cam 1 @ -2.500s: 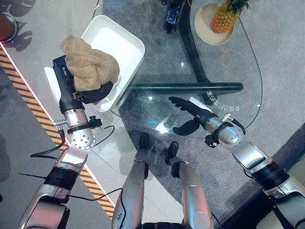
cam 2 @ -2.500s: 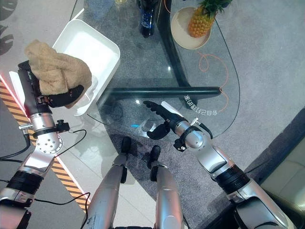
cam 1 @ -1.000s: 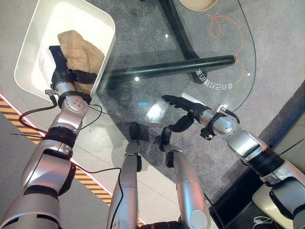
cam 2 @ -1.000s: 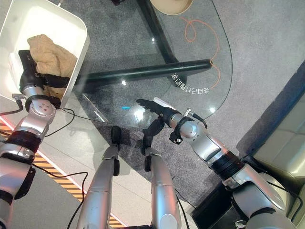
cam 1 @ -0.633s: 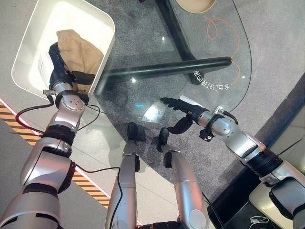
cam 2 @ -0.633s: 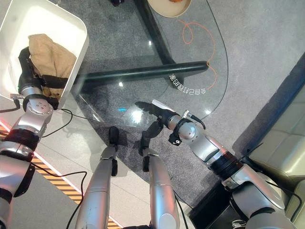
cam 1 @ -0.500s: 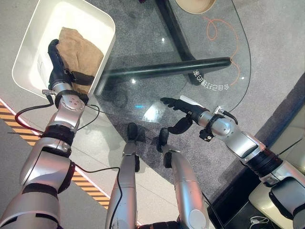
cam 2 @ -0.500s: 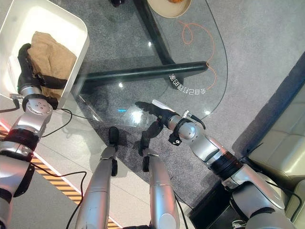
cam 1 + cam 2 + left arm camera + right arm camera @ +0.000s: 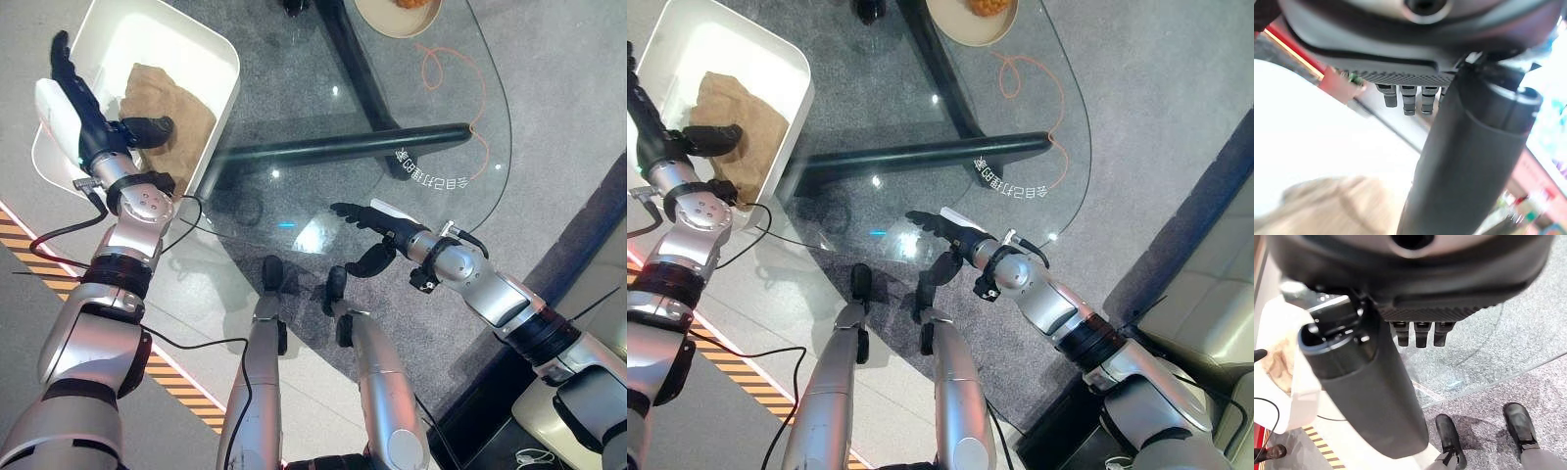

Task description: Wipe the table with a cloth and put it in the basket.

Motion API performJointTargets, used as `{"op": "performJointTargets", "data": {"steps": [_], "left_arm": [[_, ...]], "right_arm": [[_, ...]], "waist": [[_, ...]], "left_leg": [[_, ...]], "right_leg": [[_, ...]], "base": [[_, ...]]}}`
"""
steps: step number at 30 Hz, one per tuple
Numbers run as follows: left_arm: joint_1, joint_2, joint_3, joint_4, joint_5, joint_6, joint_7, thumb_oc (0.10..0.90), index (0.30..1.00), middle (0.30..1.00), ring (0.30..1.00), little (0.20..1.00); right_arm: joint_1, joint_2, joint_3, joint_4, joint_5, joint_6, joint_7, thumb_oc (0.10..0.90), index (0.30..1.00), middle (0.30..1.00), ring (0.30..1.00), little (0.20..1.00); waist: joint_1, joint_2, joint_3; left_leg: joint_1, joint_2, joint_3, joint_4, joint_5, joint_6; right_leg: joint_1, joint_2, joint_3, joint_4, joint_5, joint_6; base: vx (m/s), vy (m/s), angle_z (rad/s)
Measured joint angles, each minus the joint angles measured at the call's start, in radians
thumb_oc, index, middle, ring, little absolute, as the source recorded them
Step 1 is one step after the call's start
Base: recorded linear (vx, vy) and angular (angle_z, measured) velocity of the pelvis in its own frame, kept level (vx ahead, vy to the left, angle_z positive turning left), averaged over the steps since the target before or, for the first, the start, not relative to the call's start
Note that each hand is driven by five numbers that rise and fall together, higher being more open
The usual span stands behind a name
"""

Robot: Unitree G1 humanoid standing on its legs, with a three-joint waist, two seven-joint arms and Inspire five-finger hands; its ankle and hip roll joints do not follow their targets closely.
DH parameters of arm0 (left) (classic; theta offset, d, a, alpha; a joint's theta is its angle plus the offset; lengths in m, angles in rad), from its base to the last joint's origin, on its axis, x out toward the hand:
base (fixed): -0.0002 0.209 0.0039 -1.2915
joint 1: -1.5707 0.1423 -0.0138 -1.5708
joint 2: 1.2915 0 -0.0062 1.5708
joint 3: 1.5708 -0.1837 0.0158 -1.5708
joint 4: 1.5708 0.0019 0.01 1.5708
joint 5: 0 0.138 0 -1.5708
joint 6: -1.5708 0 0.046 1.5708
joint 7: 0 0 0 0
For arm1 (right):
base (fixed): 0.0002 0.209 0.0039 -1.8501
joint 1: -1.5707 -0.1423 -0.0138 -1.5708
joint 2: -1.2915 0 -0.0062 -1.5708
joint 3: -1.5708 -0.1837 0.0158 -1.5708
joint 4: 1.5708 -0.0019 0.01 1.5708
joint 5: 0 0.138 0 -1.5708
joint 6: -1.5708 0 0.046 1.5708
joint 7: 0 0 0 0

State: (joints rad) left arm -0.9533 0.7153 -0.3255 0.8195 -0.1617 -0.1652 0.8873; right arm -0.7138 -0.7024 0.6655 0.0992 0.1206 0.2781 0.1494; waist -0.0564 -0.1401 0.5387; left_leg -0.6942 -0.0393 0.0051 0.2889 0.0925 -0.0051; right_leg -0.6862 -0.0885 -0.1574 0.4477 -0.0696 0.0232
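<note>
A round glass table (image 9: pixel 392 117) on a dark cross-shaped base (image 9: pixel 343 147) stands over grey carpet (image 9: pixel 558 88); a striped floor marking (image 9: pixel 181 377) runs beside it. On the table's edge, on my left, sits the white basket (image 9: pixel 220 59). The tan cloth (image 9: pixel 167 103) lies crumpled inside the basket, against its wall nearest the table's middle. My left hand (image 9: pixel 83 113) is raised above the basket with fingers straight and spread, the thumb reaching out over the cloth; it holds nothing. My right hand (image 9: pixel 377 230) hovers over the near rim of the glass, fingers extended and relaxed, thumb hanging below, also empty. At the table's far side, a beige plate (image 9: pixel 392 15) carries a piece of yellow fruit (image 9: pixel 988 6), and an orange cord (image 9: pixel 456 78) loops beneath the glass.
</note>
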Motion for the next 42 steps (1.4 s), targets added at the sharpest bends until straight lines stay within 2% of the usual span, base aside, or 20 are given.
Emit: {"op": "performJointTargets", "data": {"steps": [4,9,12,16,19,25,29,32,35,37,39,42], "left_arm": [[0.037,0.005,0.036,-0.077,0.062,-0.019,0.047,0.8,0.9,0.9,0.9,0.9],[0.119,-0.009,0.05,-0.133,0.091,-0.053,0.05,0.8,0.9,0.9,0.9,0.9],[0.195,-0.045,0.066,-0.159,0.103,-0.066,0.042,0.8,0.9,0.9,0.9,0.9],[0.336,-0.084,0.075,-0.214,0.103,-0.091,0.009,0.8,0.9,0.9,0.9,0.9],[0.425,-0.118,0.074,-0.242,0.103,-0.105,-0.032,0.8,0.9,0.9,0.9,0.9],[0.606,-0.195,0.058,-0.265,0.105,-0.115,-0.12,0.8,0.9,0.9,0.9,0.9],[0.723,-0.26,0.018,-0.267,0.127,-0.125,-0.185,0.8,0.9,0.9,0.9,0.9],[0.794,-0.315,0.003,-0.267,0.134,-0.128,-0.252,0.8,0.9,0.9,0.9,0.9],[0.856,-0.329,-0.023,-0.262,0.135,-0.129,-0.315,0.8,0.9,0.9,0.9,0.9],[0.889,-0.346,-0.03,-0.224,0.135,-0.13,-0.355,0.8,0.9,0.9,0.9,0.9],[0.896,-0.352,-0.032,-0.191,0.134,-0.129,-0.382,0.8,0.9,0.9,0.9,0.9],[0.923,-0.375,-0.038,-0.04,0.134,-0.128,-0.445,0.8,0.9,0.9,0.9,0.9]], "right_arm": [[0.019,0.008,-0.016,-0.017,0.0,0.007,-0.006,0.8,0.9,0.9,0.9,0.9],[0.052,0.043,-0.028,-0.017,0.0,0.019,-0.027,0.8,0.9,0.9,0.9,0.9],[0.095,0.049,-0.029,-0.017,0.002,0.019,-0.033,0.8,0.9,0.9,0.9,0.9],[0.185,0.095,-0.08,-0.006,0.021,0.01,-0.044,0.8,0.9,0.9,0.9,0.9],[0.247,0.111,-0.098,0.022,0.062,-0.025,-0.047,0.8,0.9,0.9,0.9,0.9],[0.39,0.196,-0.168,0.161,0.136,-0.139,-0.053,0.8,0.9,0.9,0.9,0.9],[0.506,0.245,-0.223,0.236,0.167,-0.195,-0.055,0.8,0.9,0.9,0.9,0.9],[0.57,0.274,-0.254,0.29,0.167,-0.202,-0.055,0.8,0.9,0.9,0.9,0.9],[0.615,0.291,-0.265,0.334,0.17,-0.203,-0.053,0.8,0.9,0.9,0.9,0.9],[0.637,0.32,-0.293,0.406,0.198,-0.2,-0.047,0.8,0.9,0.9,0.9,0.9],[0.644,0.329,-0.296,0.439,0.2,-0.198,-0.045,0.8,0.9,0.9,0.9,0.9],[0.636,0.378,-0.327,0.613,0.227,-0.204,-0.04,0.8,0.9,0.9,0.9,0.9]], "waist": [[0.008,0.0,0.0],[0.01,0.0,0.0],[0.027,0.0,0.0],[0.047,0.0,0.0],[0.063,0.001,0.0],[0.086,0.003,0.0],[0.099,0.037,-0.008],[0.107,0.075,-0.021],[0.107,0.106,-0.044],[0.106,0.12,-0.101],[0.106,0.122,-0.15],[0.104,0.119,-0.209]], "left_leg": [[0.01,0.001,0.0,-0.011,0.001,-0.004],[0.035,0.002,0.0,-0.023,0.002,-0.001],[0.077,0.003,0.0,-0.038,0.003,-0.001],[0.159,0.005,0.0,-0.08,0.003,-0.002],[0.223,0.005,0.0,-0.114,0.004,-0.01],[0.373,0.004,0.001,-0.191,0.009,-0.015],[0.442,0.004,0.001,-0.232,0.009,-0.015],[0.503,0.007,-0.002,-0.263,0.009,-0.014],[0.551,0.011,-0.013,-0.281,0.01,-0.013],[0.574,0.016,-0.02,-0.297,0.008,-0.014],[0.574,0.018,-0.021,-0.302,0.007,-0.015],[0.648,0.023,-0.021,-0.327,0.002,-0.017]], "right_leg": [[0.005,0.001,0.0,-0.002,0.0,0.0],[0.031,0.003,0.0,-0.018,0.0,0.0],[0.073,0.006,0.001,-0.036,0.0,0.0],[0.146,0.008,0.002,-0.065,-0.001,0.002],[0.204,0.009,0.002,-0.087,-0.003,0.004],[0.335,0.002,0.003,-0.128,-0.017,0.012],[0.398,0.002,0.002,-0.156,-0.023,0.016],[0.462,0.008,-0.003,-0.194,-0.024,0.017],[0.528,0.016,-0.015,-0.237,-0.022,0.017],[0.56,0.021,-0.03,-0.266,-0.022,0.017],[0.563,0.025,-0.031,-0.279,-0.022,0.017],[0.651,0.033,-0.033,-0.332,-0.019,0.016]], "base": [[-0.01,-0.068,0.0],[-0.02,-0.07,0.0],[-0.02,-0.071,-0.02],[-0.01,-0.076,-0.02],[-0.01,-0.052,0.0],[0.04,-0.035,-0.01],[0.06,-0.059,0.0],[0.07,-0.071,0.01],[0.07,-0.064,0.08],[0.04,-0.043,0.13],[0.05,-0.04,0.02],[0.06,-0.041,0.0]]}}
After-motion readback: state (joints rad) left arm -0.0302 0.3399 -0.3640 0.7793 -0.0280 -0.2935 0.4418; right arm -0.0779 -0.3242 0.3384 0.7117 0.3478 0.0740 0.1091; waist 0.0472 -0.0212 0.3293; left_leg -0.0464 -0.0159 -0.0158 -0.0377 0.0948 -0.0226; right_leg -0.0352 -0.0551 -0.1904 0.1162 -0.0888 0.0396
